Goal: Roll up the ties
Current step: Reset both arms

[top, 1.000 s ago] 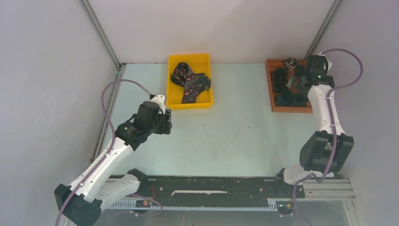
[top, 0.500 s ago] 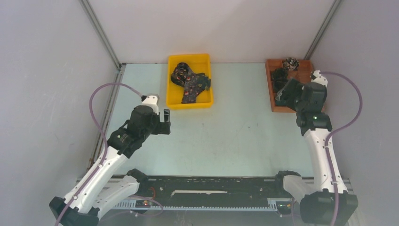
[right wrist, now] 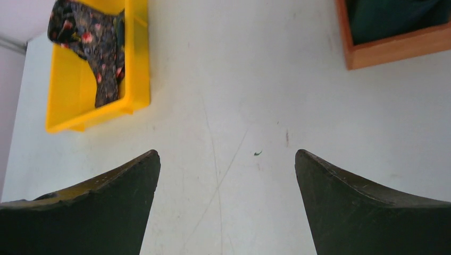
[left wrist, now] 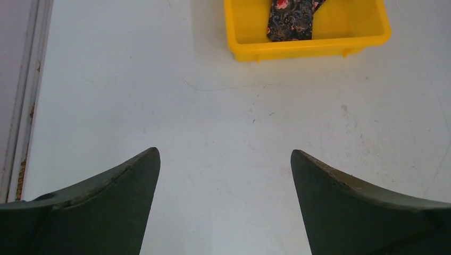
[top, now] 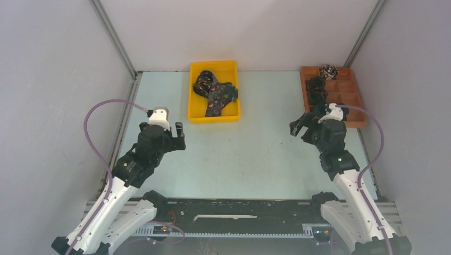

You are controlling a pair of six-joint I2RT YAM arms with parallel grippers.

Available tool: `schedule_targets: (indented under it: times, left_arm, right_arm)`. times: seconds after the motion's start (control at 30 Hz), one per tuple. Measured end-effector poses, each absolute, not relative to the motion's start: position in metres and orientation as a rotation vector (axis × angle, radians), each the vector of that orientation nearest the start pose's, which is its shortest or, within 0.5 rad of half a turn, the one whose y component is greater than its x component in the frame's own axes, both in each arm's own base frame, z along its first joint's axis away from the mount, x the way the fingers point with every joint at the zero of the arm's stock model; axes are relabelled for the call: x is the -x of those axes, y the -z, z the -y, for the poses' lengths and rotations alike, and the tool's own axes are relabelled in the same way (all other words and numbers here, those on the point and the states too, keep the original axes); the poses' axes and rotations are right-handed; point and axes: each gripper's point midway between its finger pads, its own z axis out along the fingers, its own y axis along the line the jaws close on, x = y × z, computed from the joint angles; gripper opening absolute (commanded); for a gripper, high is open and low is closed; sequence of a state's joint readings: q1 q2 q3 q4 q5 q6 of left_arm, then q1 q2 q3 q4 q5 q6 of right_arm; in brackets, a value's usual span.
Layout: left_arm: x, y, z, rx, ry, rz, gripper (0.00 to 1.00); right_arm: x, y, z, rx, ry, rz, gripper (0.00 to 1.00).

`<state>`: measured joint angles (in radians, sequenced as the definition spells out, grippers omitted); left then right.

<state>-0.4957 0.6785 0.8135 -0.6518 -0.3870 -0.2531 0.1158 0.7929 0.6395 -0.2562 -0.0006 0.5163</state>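
Observation:
Several dark ties [top: 215,94] with small reddish patterns lie heaped in a yellow bin [top: 198,109] at the back middle. They also show in the left wrist view [left wrist: 291,18] and the right wrist view [right wrist: 95,48]. Rolled dark ties [top: 317,87] sit in compartments of a brown tray [top: 351,87] at the back right, and a dark green one shows in the right wrist view [right wrist: 393,16]. My left gripper [top: 175,135] [left wrist: 223,154] is open and empty over bare table, short of the bin. My right gripper [top: 301,123] [right wrist: 227,154] is open and empty over the table, just left of the tray's near corner.
The yellow bin's near wall [left wrist: 308,48] lies ahead of the left gripper. The tray's near corner [right wrist: 393,48] is ahead and right of the right gripper. Grey walls close in both sides, with a metal rail [top: 119,133] along the table's left edge.
The right arm has swung from over the brown tray to over the table beside it. The left arm has shifted slightly left.

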Motion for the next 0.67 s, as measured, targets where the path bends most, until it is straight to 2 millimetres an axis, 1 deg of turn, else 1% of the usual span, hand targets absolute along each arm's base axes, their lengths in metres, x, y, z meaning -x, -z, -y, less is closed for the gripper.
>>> schedule_targets:
  times: [0.07,0.13,0.3,0.37,0.67]
  left_arm:
    - [-0.237,-0.218,0.062,-0.011,0.055,-2.043,1.00]
    - [-0.237,-0.219,0.061,-0.007,0.051,-2.040,1.00]
    - [-0.237,-0.220,0.059,0.000,0.042,-2.035,1.00]
    - [-0.237,-0.220,0.059,0.002,0.039,-2.033,1.00]
    - [-0.238,-0.222,0.057,0.010,0.031,-2.025,1.00]
  right_arm:
    - [-0.289,-0.180,-0.067,-0.364,-0.432,-1.975,1.00]
    - [-0.284,-0.171,-0.075,-0.338,-0.440,-1.982,1.00]
    - [-0.276,-0.157,-0.091,-0.278,-0.456,-1.987,1.00]
    - [-0.276,-0.157,-0.094,-0.257,-0.457,-1.981,1.00]
    - [-0.283,-0.167,-0.097,-0.225,-0.463,-1.931,1.00]
